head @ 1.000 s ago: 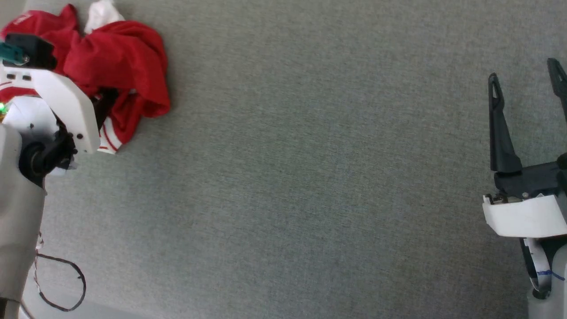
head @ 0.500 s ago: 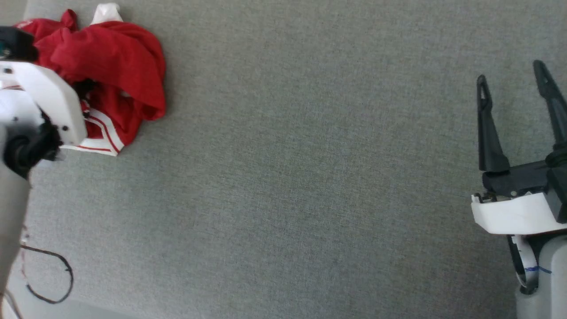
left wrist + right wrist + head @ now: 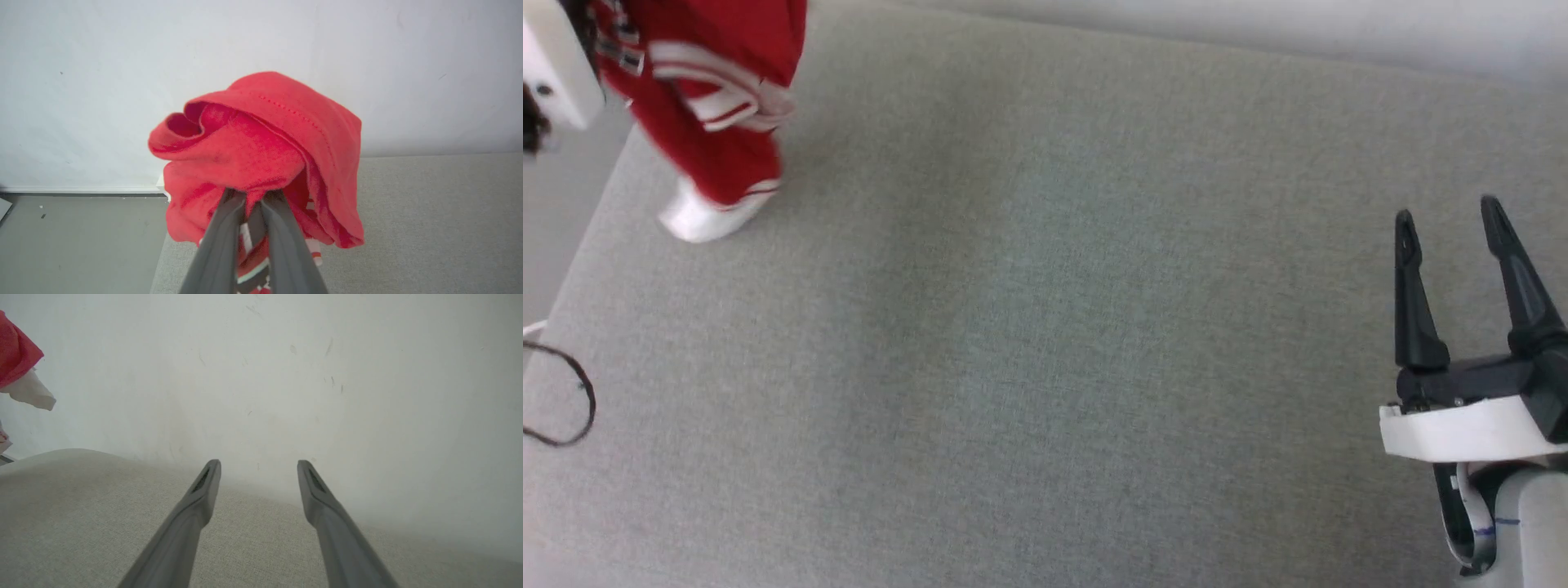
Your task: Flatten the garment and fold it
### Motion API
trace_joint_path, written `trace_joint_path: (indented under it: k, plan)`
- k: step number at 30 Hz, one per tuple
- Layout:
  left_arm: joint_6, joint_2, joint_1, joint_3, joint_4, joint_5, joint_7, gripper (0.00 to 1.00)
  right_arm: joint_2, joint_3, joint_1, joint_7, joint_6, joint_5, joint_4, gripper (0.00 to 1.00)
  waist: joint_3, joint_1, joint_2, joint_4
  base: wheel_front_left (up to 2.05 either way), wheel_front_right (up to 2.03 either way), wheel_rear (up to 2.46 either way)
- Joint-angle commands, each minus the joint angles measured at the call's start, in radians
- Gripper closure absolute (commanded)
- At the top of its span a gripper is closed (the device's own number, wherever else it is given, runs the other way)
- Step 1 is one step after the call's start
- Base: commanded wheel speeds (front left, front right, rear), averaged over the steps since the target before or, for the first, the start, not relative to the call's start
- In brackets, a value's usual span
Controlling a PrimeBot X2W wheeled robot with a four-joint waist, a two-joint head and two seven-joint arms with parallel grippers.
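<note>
- Stretching across the head view, the grey cloth-covered counter lies bare through its middle, the room a spread-out shirt would likely need.
- Behind it rises a plain white wall, lightly scuffed.
- The garment, a red crumpled bundle, hangs in the air over the counter's far left corner. Whether its lowest folds touch the cloth cannot be told through the blur. Nothing is flattened or folded yet, so the step in hand looks like the opening pick-up.
- The right end effector hovers over the counter's right side, fingers parted and empty, well apart from the garment.
- The left end effector has its two fingers pinched together on a fold of the red fabric, and the rest of the bundle drapes over and around their tips.
- A white sleeve dangles lowest, just below a band of red-and-white striped trim.
- A loop of dark cable lies at the counter's left edge.
- The next move probably calls for carrying the bundle over the counter's middle. There the empty right end effector would need a second hold on a hem or shoulder, so the pair can draw the cloth out flat.
</note>
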State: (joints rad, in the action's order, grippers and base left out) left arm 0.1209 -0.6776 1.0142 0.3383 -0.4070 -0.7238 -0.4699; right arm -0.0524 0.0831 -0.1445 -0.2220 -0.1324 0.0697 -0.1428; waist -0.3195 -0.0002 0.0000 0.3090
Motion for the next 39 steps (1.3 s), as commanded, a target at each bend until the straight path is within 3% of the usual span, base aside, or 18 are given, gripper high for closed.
trace_joint_path:
  k: [1,8,14,21,26,31,35,39]
  plan:
    - [-0.006,0.001,0.030,-0.002,0.022,-0.008,-0.011,1.00,0.002,0.006,0.014,-0.009,0.002,-0.015,0.007,0.00,0.104,0.0002,0.0000,-0.050,0.00,0.00,0.00]
    - [-0.010,0.080,0.123,0.035,0.157,-0.051,-0.098,1.00,0.002,0.043,0.049,-0.033,0.002,-0.076,0.047,0.00,0.188,0.0002,0.0000,-0.115,0.00,0.00,0.00]
    - [-0.054,0.217,0.140,0.078,0.249,-0.109,-0.145,1.00,0.002,0.066,0.058,-0.038,0.002,-0.098,0.044,0.00,0.202,0.0002,0.0000,-0.184,0.00,0.00,0.00]
    - [-0.059,0.299,0.060,0.180,0.352,-0.131,-0.196,1.00,0.002,0.075,0.065,-0.039,0.002,-0.110,0.034,0.00,0.192,0.0002,0.0000,-0.278,0.00,0.00,0.00]
    - [-0.074,0.344,-0.079,0.259,0.384,-0.119,-0.167,1.00,0.002,0.084,0.073,-0.040,0.002,-0.114,0.026,0.00,0.173,0.0002,0.0000,-0.335,0.00,0.00,0.00]
    - [-0.065,0.377,-0.222,0.385,0.332,-0.018,-0.067,1.00,0.002,0.078,0.068,-0.040,0.002,-0.120,0.023,0.00,0.146,0.0002,0.0000,-0.374,0.00,0.00,0.00]
    - [-0.074,0.416,-0.336,0.492,0.195,0.053,-0.007,1.00,0.002,0.058,0.060,-0.040,0.002,-0.125,0.026,0.00,0.127,0.0002,0.0000,-0.398,0.00,0.00,0.00]
    - [-0.094,0.479,-0.409,0.531,0.055,0.058,0.047,1.00,0.002,0.047,0.051,-0.040,0.002,-0.128,0.031,0.00,0.115,0.0002,0.0000,-0.408,0.00,0.00,0.00]
